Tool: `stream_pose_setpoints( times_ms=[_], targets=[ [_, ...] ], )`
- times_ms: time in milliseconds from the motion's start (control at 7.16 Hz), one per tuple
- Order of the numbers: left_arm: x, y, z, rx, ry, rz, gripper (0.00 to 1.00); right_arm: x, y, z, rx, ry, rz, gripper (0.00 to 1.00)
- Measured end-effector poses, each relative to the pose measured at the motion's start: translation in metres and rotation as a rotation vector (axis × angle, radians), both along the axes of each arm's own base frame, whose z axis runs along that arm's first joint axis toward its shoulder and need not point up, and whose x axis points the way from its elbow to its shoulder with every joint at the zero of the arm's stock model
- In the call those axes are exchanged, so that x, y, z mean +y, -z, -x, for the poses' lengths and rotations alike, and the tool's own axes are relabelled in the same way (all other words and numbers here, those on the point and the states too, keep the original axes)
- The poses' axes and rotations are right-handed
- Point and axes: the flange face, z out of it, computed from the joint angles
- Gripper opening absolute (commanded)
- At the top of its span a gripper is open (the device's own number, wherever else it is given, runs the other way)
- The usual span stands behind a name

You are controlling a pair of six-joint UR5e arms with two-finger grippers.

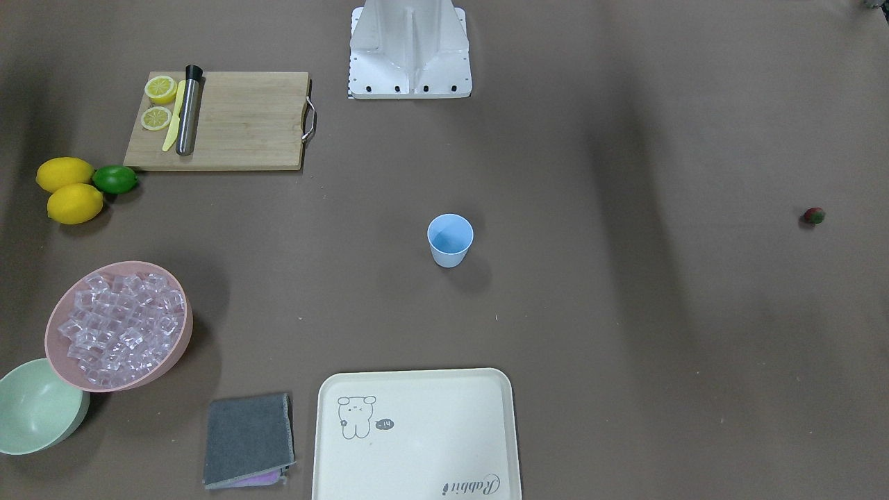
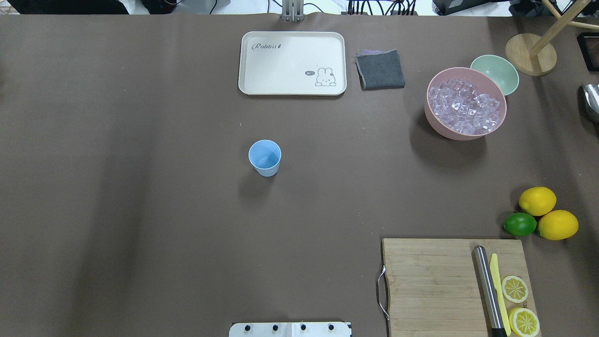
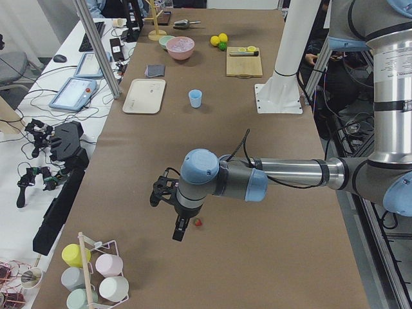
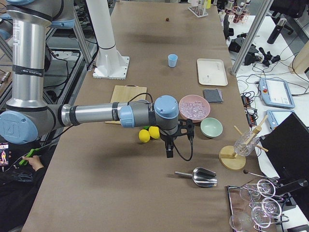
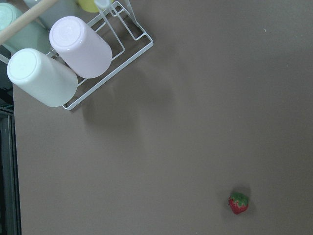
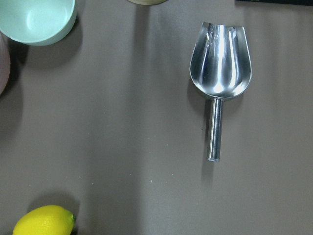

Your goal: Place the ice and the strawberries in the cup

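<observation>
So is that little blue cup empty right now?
Empty. The cup stands upright, and the views looking down into it show only its bare blue bottom.

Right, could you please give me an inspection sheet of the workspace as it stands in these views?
Surface: brown table cover, no spills seen.
Job's things: cup upright, empty, mid-table; ice heaped in pink bowl; strawberry lying alone at the table's left end.
Clutter: cutting board with lemon slices, knife, steel rod; two lemons, lime; mint bowl; tray; grey cloth; metal scoop; upturned cups on a rack.
Grippers: left gripper hangs above the table by the strawberry, right gripper near the scoop; whether the fingers are open cannot be told.
Cables: black cable at each wrist.
Surroundings: tablets on the side bench.
</observation>
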Motion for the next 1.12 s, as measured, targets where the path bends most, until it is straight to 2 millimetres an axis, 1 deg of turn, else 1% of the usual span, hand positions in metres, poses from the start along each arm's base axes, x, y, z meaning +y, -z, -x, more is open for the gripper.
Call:
stream_pose_setpoints(
  times_ms=[419, 698, 977, 1117],
  targets=[
    [-0.006, 0.003, 0.002, -0.007, 0.003, -0.006, 0.98, -0.006, 0.012, 0.004, -0.020, 0.006, -0.017, 1.00],
    [-0.015, 0.007, 0.003, -0.009, 0.001, -0.015, 0.98, -0.010, 0.013, 0.007, -0.023, 0.013, -0.017, 1.00],
    [-0.026, 0.015, 0.004, -0.012, 0.001, -0.032, 0.98, -0.009, 0.010, 0.008, -0.019, 0.016, -0.017, 1.00],
    [-0.028, 0.017, 0.004, -0.013, 0.001, -0.037, 0.98, -0.010, 0.011, 0.009, -0.014, 0.019, -0.018, 1.00]
  ],
)
